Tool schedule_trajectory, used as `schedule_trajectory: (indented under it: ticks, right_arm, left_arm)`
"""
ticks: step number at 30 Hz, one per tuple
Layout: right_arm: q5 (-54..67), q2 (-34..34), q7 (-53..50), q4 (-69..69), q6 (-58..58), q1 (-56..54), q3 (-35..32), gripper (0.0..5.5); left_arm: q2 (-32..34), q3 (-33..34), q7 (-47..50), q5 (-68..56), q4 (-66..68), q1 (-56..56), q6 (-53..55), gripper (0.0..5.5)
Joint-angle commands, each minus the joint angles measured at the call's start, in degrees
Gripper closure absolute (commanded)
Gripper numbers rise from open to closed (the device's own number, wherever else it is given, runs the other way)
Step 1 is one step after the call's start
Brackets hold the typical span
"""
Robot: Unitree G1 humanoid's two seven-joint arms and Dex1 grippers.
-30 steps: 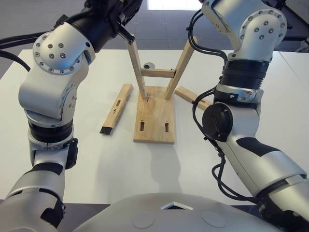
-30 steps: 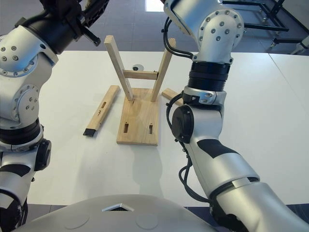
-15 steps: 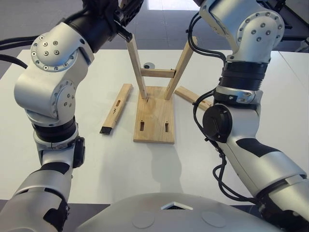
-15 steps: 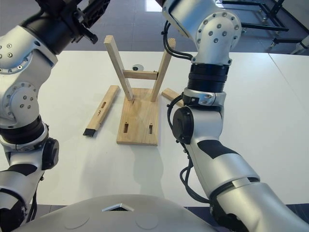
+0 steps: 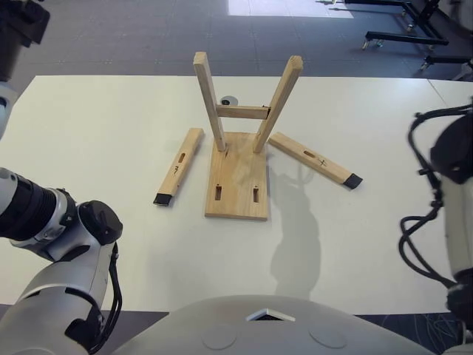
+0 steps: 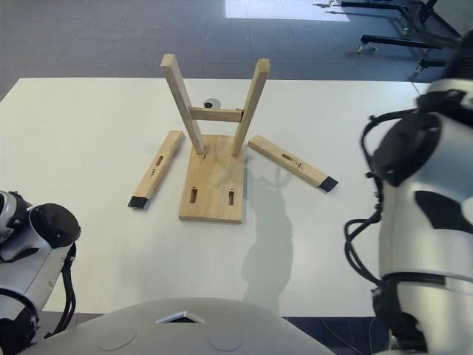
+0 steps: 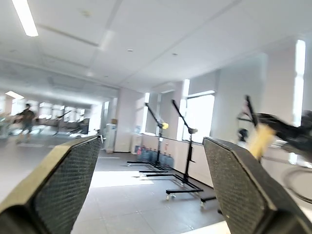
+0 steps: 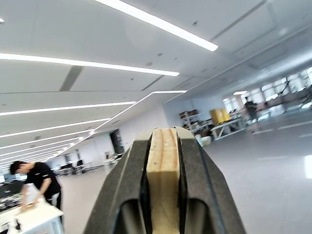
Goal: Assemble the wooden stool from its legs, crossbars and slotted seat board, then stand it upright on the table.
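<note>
Right pincer [image 8: 163,140] clamped on a wood strip [image 8: 163,190]; left pincer [image 7: 153,146] spread wide, empty. Board [image 5: 238,177] mid-frame, free slots at lower end; left leg [image 5: 178,165] alongside, right leg [image 5: 314,158] slanted.

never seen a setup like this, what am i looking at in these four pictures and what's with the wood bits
This is a humanoid robot building a small stool. The two wide pictures come from a stereo camera on its head, looking down over a white table. On the table lies the seat board. Two legs stand up from its far end, joined by a crossbar. A loose leg lies flat to the left of the board, and another to the right of it.

The other two pictures come from cameras on the robot's wrists, and both look out into the room and its ceiling. The left tool is open and empty. The right tool is shut on a wooden piece; I cannot tell which part of the stool it is.
</note>
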Motion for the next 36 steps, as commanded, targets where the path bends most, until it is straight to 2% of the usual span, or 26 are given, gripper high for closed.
schedule_trajectory:
  ticks: [1,3,6,10,14,21,30,36]
  right_arm:
    - [-5.20,-5.34,13.70,6.86,-5.19,1.74,2.37,5.11]
    - [-6.59,-5.10,20.81,9.06,-6.75,6.33,3.22,5.11]
    - [-8.50,-0.95,29.91,10.12,-9.97,17.77,5.22,5.11]
    - [-11.49,3.86,37.14,10.34,-13.83,28.65,7.87,5.11]
    - [-14.86,4.42,40.90,14.12,-16.68,32.88,9.39,5.11]
    - [-19.40,7.23,40.88,20.14,-23.16,35.53,9.89,5.11]
    - [-20.51,7.35,38.30,24.09,-25.93,30.21,6.63,5.11]
    - [-25.58,8.82,35.55,24.04,-34.14,31.41,9.25,5.11]
  left_arm:
    - [-0.32,1.50,2.89,-0.28,1.71,5.36,-2.98,1.72]
    - [-0.28,1.58,2.71,0.01,2.27,9.67,-4.93,1.72]
    - [-1.30,0.72,1.20,1.07,5.00,15.95,-8.72,1.72]
    - [-1.14,-3.15,-2.23,3.47,9.20,22.24,-13.28,1.72]
    - [-1.68,-5.28,-4.19,3.94,11.42,26.51,-16.21,1.72]
    - [-1.30,-9.98,-6.27,4.63,14.34,28.26,-19.48,1.72]
    - [-0.83,-12.66,-6.91,4.56,15.06,28.50,-19.93,1.72]
    - [-1.11,-13.85,-6.25,4.72,14.29,29.39,-19.98,1.72]
